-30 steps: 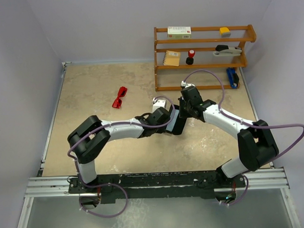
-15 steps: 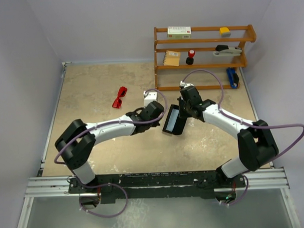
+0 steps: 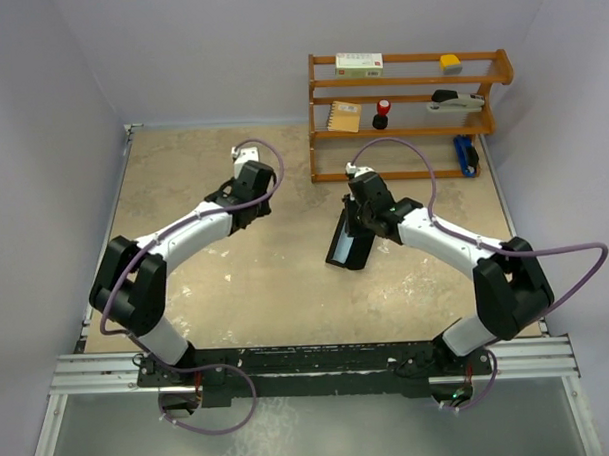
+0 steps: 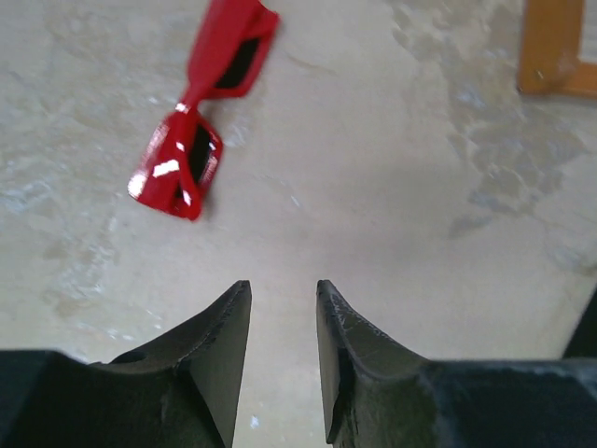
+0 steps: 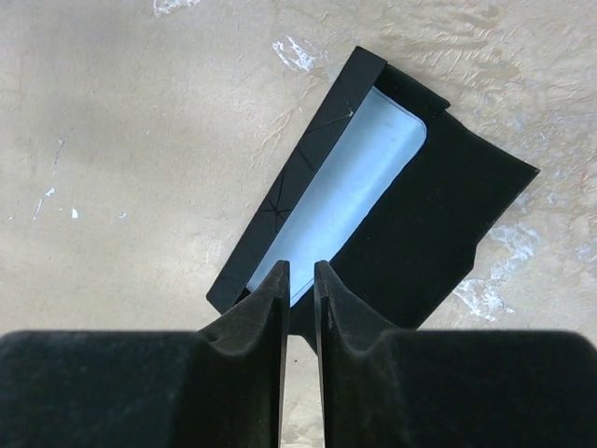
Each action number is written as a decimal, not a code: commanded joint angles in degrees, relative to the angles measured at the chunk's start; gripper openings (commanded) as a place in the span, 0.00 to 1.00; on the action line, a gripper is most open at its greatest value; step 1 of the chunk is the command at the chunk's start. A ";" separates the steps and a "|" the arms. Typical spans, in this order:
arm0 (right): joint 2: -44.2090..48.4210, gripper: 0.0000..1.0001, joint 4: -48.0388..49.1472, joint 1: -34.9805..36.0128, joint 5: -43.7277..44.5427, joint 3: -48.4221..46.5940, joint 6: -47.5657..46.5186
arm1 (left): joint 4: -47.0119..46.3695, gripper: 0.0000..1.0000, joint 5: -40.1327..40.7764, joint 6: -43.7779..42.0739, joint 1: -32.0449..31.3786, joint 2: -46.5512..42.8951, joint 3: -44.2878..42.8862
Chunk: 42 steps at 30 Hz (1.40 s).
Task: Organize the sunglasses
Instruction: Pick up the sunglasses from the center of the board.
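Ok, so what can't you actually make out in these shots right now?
- Sunglasses: top view, hidden under the left arm; left wrist view, far end cut by the top edge.
- Black case: right wrist view, near end behind the jaws.
- Box on the shelf: top view, print too small.

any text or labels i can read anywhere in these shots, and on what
No text can be read.
White box on the wooden shelf, top tier: print too small to read.
Red sunglasses and black case: no markings visible.
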<state>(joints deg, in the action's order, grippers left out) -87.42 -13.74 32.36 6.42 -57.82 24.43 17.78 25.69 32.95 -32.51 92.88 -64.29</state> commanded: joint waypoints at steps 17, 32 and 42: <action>8.69 0.22 -0.85 0.24 -1.41 5.52 -0.17 | 0.21 0.37 -12.34 -18.72 19.05 18.16 -17.17; 5.86 0.21 -0.65 0.25 -1.01 5.45 -0.61 | -2.58 0.38 -16.53 -18.43 19.46 21.22 -17.69; 5.33 0.21 -0.87 0.20 -0.31 5.25 -0.54 | -2.83 0.38 -16.74 -18.36 19.42 24.26 -20.42</action>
<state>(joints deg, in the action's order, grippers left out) -81.49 -14.48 32.36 5.21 -52.45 24.38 17.21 9.56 15.38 -13.52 116.64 -81.19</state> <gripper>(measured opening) 0.212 0.384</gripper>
